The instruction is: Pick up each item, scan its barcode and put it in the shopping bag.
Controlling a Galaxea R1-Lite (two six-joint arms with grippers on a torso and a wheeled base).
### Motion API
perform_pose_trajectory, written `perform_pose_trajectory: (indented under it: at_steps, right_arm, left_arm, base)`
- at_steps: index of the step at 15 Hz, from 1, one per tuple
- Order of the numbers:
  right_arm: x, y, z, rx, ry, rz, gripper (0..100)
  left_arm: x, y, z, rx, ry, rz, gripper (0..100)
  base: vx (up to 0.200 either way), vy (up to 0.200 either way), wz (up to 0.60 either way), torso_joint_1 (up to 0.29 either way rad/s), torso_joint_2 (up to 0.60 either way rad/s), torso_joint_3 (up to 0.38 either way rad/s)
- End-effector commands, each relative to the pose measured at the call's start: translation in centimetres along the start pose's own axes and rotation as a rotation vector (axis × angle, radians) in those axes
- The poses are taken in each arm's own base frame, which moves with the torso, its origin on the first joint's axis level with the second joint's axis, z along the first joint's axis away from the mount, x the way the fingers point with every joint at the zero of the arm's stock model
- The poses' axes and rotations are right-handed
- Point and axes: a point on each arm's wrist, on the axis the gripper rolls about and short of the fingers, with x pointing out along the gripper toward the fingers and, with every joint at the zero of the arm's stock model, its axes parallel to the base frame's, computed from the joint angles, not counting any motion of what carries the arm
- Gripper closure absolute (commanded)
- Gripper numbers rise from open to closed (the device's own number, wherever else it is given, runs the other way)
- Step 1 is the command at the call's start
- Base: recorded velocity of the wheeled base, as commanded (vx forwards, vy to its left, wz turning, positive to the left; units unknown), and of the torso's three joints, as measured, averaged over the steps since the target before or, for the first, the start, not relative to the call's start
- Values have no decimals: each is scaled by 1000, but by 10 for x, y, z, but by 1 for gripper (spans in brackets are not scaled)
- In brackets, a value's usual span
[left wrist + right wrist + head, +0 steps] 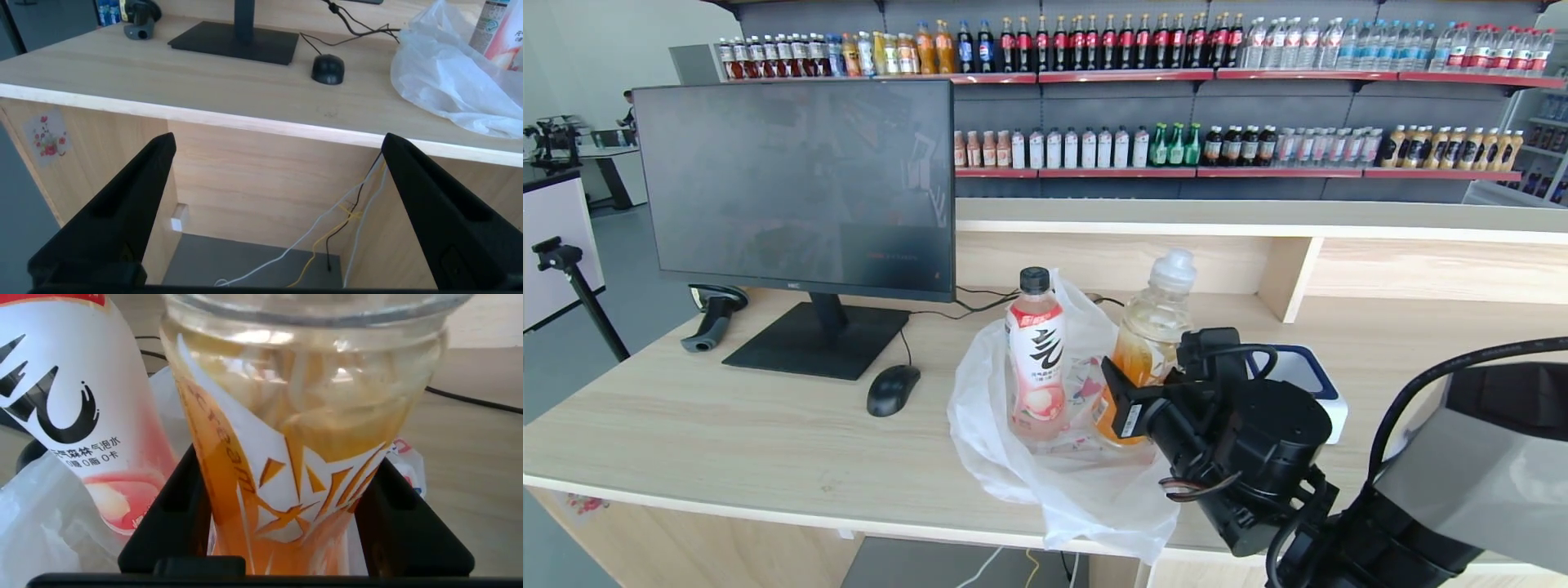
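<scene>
Seat it upright before releasing (the pink bottle [1036, 367] stands just to its left). At lower centre, the right gripper [1152, 382] has its fingers [184, 531] clamped either side of the orange bottle [1150, 322], low on the label, within the open shopping bag [988, 441] on the worktop [727, 433]. On the left gripper [278, 220] the fingers gape wide.
</scene>
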Motion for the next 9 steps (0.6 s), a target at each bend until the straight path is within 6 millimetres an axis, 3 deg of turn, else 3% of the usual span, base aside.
perform_pose_trajectory:
  at_steps: [1, 5, 9]
  right_arm:
    - [-1, 0, 7, 7, -22, 4, 100]
    - [-4, 0, 17, -8, -46, 4, 100]
    - [-14, 4, 11, -22, -13, 29, 100]
  left_arm:
    - [0, 0, 0, 0, -2, 0, 0]
    - [0, 0, 0, 1, -2, -1, 0]
    - [0, 0, 0, 1, -2, 0, 0]
  base:
    - [0, 0, 0, 0, 0, 0]
    - [0, 0, 0, 0, 0, 0]
    - [0, 0, 0, 0, 0, 0]
